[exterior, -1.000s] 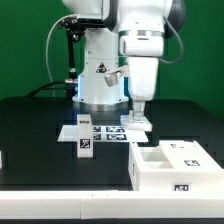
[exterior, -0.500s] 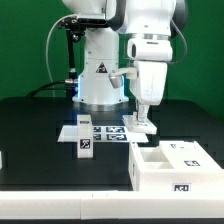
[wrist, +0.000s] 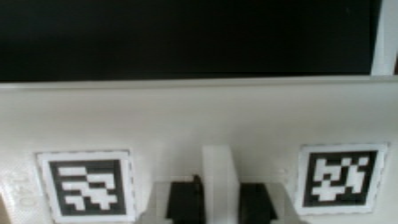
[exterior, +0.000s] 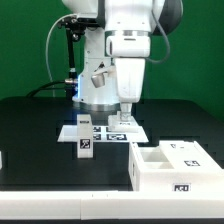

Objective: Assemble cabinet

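Pincer: your gripper (exterior: 125, 112) hangs low in front of the robot's base with its jaws drawn almost together. In the wrist view the dark fingertips (wrist: 178, 205) sit on either side of a narrow white rib, so you appear to be pinching that rib, not closing on air.
Held part: the rib belongs to a flat white panel (wrist: 199, 125) that carries one square tag on each side of it. In the exterior view the panel shows only as a white slab just under the fingers, above the marker board (exterior: 70, 131).
Cabinet body: the large white box (exterior: 152, 178) sits on the black table (exterior: 35, 150), compartments open upward, well apart from your pincer.
Direction: from the pincer, the box lies toward the exterior view's right and nearer that camera.
Long axis: the panel spreads out to both sides of your jaws, so you hold it near its middle. The box's long side runs across the exterior view and is cut off at the right edge.
Match: you cannot tell from here whether the panel's length already lines up with the box, so expect to check the wrist's turn.
Off the route: a small upright white piece (exterior: 84, 143) with a tag stands to the exterior view's left of the pincer, on the side away from the box.
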